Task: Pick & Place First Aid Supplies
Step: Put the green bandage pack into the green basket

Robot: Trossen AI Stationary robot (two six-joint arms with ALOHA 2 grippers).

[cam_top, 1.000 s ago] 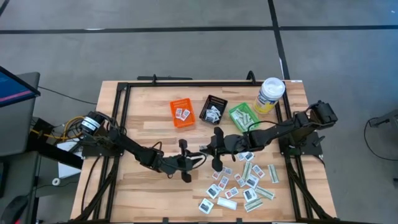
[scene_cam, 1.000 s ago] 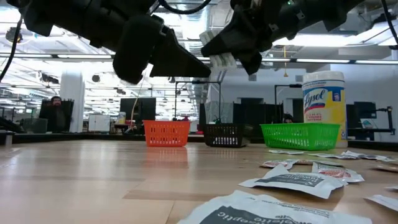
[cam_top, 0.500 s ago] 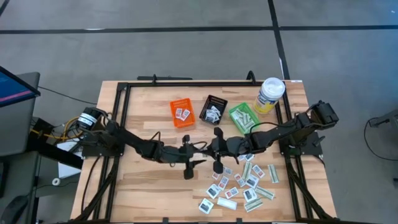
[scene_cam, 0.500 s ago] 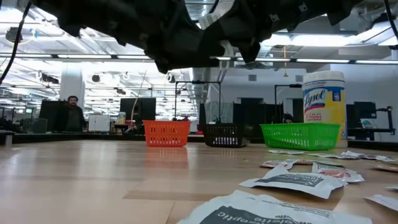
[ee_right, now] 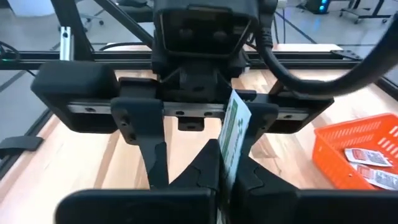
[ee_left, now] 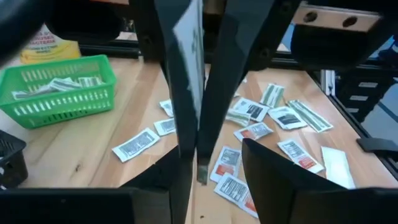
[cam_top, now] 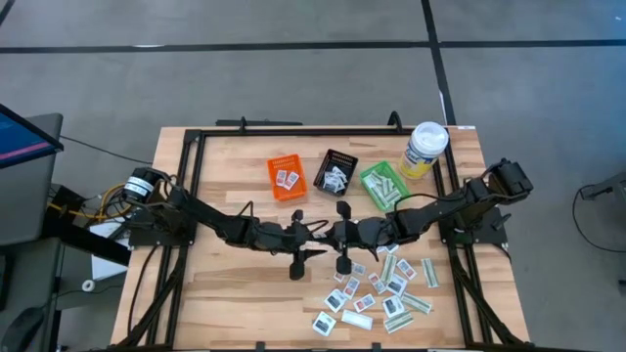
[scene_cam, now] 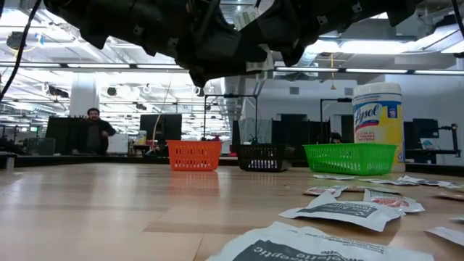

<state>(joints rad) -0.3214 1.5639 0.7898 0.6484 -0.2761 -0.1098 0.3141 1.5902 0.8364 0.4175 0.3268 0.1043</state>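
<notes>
Pale green print marks the narrow paper packet (ee_right: 236,140) that stands on edge between the two grippers, above the middle of the wooden table (cam_top: 225,171). The right gripper (cam_top: 342,238) has its fingers pressed together on the packet's lower end, as the right wrist view shows. Facing it head-on, the left gripper (cam_top: 299,243) has its fingers spread to either side of the packet; one finger (ee_right: 157,158) stands well clear of it, and whether the other touches it cannot be told. In the left wrist view the same packet (ee_left: 190,46) shows as a thin white edge between the right arm's dark fingers.

The other first aid supplies (cam_top: 381,288) lie scattered flat on the table toward its near right corner, just beside and below the right gripper: squarish white packets with red or dark print and long green strips. Along the far side stand three small bins in a row: the orange bin (cam_top: 287,177) with a few packets in it, the black bin (cam_top: 336,172), and the green bin (cam_top: 383,184) holding strips. A yellow wipes canister (cam_top: 424,148) with a white lid stands beside the green bin.
</notes>
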